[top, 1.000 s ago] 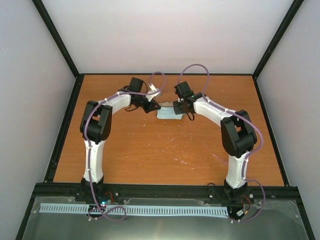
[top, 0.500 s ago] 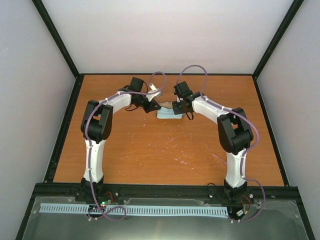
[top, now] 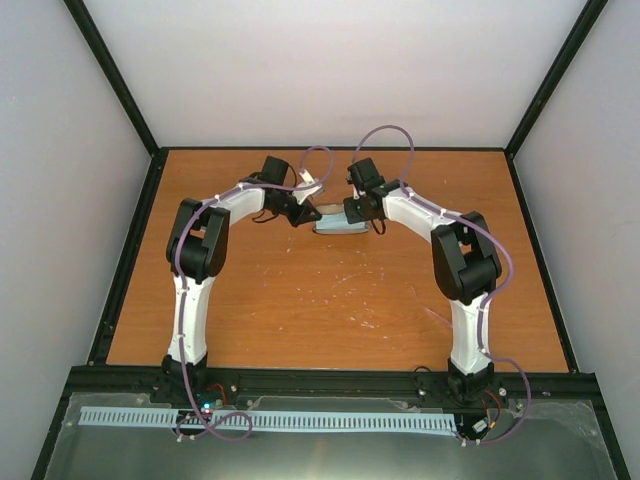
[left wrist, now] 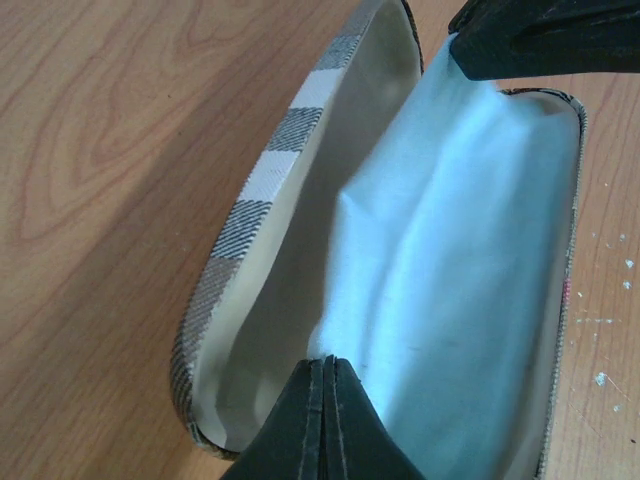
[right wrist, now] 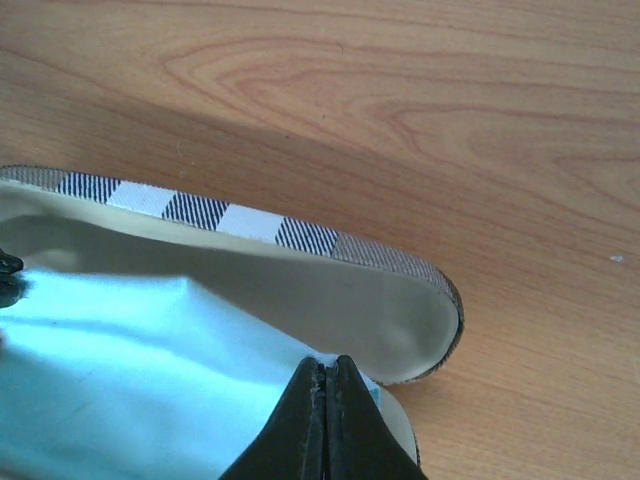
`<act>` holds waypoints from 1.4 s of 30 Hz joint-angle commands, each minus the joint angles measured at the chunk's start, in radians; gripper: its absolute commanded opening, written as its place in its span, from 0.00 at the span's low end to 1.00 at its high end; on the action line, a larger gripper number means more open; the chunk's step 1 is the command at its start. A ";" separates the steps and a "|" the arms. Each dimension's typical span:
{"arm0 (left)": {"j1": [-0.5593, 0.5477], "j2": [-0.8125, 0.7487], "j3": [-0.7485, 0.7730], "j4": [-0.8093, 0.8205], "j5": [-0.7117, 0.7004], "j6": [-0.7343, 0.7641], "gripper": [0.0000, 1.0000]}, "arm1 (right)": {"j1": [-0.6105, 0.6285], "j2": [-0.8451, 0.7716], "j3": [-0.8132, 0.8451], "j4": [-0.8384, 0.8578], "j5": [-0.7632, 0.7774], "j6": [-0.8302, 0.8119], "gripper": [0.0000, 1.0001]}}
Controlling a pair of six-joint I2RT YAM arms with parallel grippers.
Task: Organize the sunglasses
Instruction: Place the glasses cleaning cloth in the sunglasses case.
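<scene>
Sunglasses cannot be made out in any view, so their place cannot be told. Left gripper [left wrist: 325, 368] is clenched on one end of the pale blue fabric cloth [left wrist: 450, 250] lying inside the open plaid oblong case [left wrist: 268, 172]; right gripper [right wrist: 325, 365] is closed at the cloth's opposite end.

The cloth [left wrist: 460, 250] lies in the case [left wrist: 250, 230], far-middle on the table [top: 300, 300], between left hand [left wrist: 322, 362] and right hand [right wrist: 325, 365].

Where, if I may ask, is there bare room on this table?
Bare: near centre of the orange-brown wooden table, between the arms, and both far corners. Crowded: far centre, where left gripper and right gripper meet in the open plaid case holding pale blue cloth.
</scene>
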 commanded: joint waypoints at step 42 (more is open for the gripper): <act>0.010 0.067 0.141 0.001 -0.023 0.022 0.08 | -0.054 0.078 0.072 0.022 0.004 -0.029 0.03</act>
